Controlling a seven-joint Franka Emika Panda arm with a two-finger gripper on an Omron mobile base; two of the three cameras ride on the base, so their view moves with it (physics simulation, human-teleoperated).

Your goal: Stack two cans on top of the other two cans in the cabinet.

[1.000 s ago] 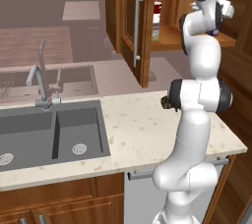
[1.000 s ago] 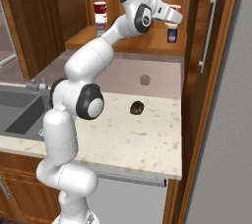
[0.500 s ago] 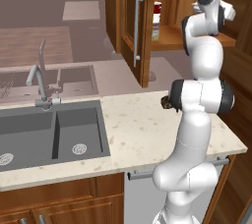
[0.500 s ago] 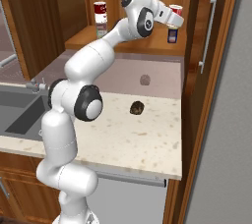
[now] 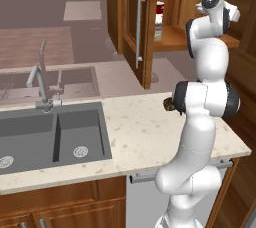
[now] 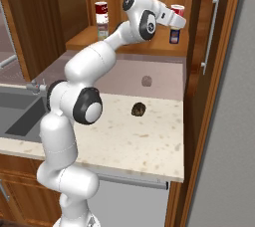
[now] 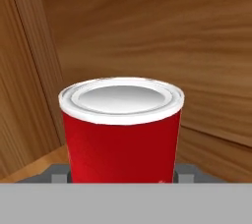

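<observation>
Gripper: we see the gripper (image 6: 175, 18) up inside the cabinet (image 6: 214, 96), clamped on a red can (image 6: 177, 11); in the hand view that same red can (image 7: 121, 129) sits between the two dark fingertips (image 7: 59, 176)
Held can: red with a pale top, upright, directly above the dark-blue can (image 6: 174, 35) on the shelf (image 6: 149, 47); we cannot tell whether its base touches the blue can's top
Other red can: we see the second red can (image 6: 101, 10) resting on top of the cream can (image 6: 103, 31) at the left end of the shelf; from the left base view this pair (image 5: 159, 21) stands just behind the open door (image 5: 135, 27)
Spacing: the two stacks stand well apart along the shelf, one at each end
Cabinet door: swung open, its long silver bar handle (image 5: 139, 27) vertical; in the right base view another door edge carries a silver handle (image 6: 210, 31)
Counter: we see a small dark round thing (image 6: 138, 109) lying on the speckled counter (image 6: 144, 141), near the arm
Sink: a dark double sink (image 5: 50, 134) with a tap (image 5: 41, 89) sits to the left on the counter
</observation>
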